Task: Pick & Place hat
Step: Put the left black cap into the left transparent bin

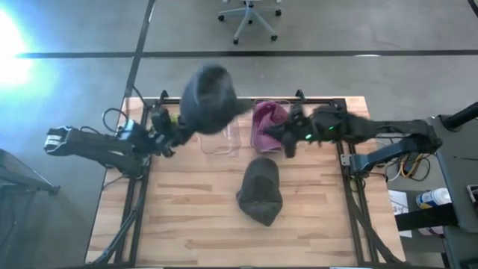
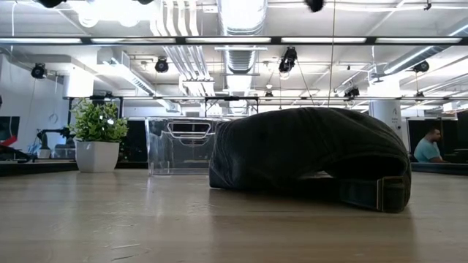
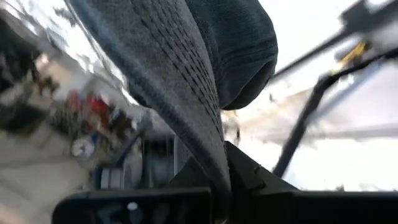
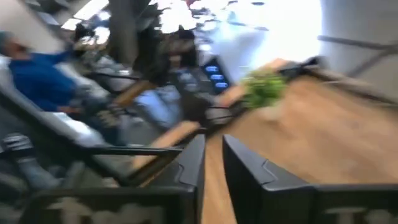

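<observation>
A dark grey hat (image 1: 209, 97) is held up in the air by my left gripper (image 1: 177, 133) over the table's far left part, beside a clear plastic bin (image 1: 221, 140). The left wrist view fills with its knit cloth (image 3: 186, 68). A second dark hat (image 1: 261, 191) rests brim-down on the table's middle and looms large in the low view (image 2: 307, 157). A pink hat (image 1: 269, 123) lies at the far edge. My right gripper (image 1: 288, 144) hovers beside the pink hat, fingers a little apart (image 4: 214, 165), holding nothing. My left gripper is shut on the dark grey hat's lower edge (image 3: 214, 168), a band of cloth pinched between the two fingers. The hat is lifted clear of the table and spreads out beyond the fingertips. Whether one layer or several are held, I cannot tell.
A small potted plant (image 2: 95, 135) stands at the far left, next to the clear bin (image 2: 183, 146). Bare wood lies on the near half of the table (image 1: 187, 232). A person in blue (image 4: 37, 81) sits in the room beyond. An office chair (image 1: 250, 15) stands on the floor.
</observation>
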